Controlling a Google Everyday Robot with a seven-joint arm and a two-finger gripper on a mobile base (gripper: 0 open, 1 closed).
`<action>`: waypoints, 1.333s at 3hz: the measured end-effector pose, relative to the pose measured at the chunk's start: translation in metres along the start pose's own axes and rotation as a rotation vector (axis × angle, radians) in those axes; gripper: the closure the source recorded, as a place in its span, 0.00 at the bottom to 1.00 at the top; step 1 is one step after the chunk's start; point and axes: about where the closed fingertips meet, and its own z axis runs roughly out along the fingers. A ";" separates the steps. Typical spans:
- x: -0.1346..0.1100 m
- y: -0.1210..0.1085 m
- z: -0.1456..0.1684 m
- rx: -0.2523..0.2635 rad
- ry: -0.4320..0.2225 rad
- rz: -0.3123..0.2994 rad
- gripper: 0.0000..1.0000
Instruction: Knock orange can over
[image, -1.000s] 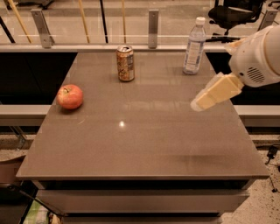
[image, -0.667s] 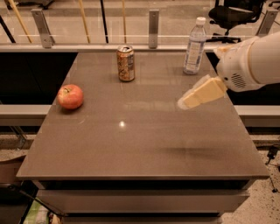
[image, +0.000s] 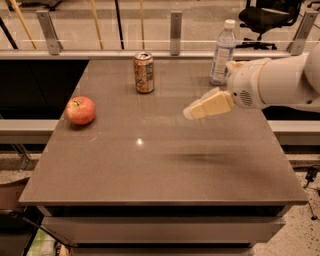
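Note:
The orange can (image: 144, 73) stands upright near the back of the brown table (image: 150, 165), left of centre. My gripper (image: 189, 113) reaches in from the right on a white arm, held above the table's middle right. Its tip is to the right of the can and nearer to me, well apart from it.
A clear water bottle (image: 222, 52) with a white cap stands at the back right, just behind the arm. A red apple (image: 80, 110) sits near the left edge. A railing with posts runs behind the table. An office chair (image: 267, 17) is beyond at the far right.
The gripper has moved leftward across the table toward the can. The can, bottle and apple have not moved.

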 end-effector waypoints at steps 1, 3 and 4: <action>-0.005 -0.009 0.029 0.000 -0.083 0.007 0.00; -0.026 -0.016 0.048 -0.027 -0.145 -0.012 0.00; -0.039 -0.022 0.069 -0.033 -0.201 -0.012 0.00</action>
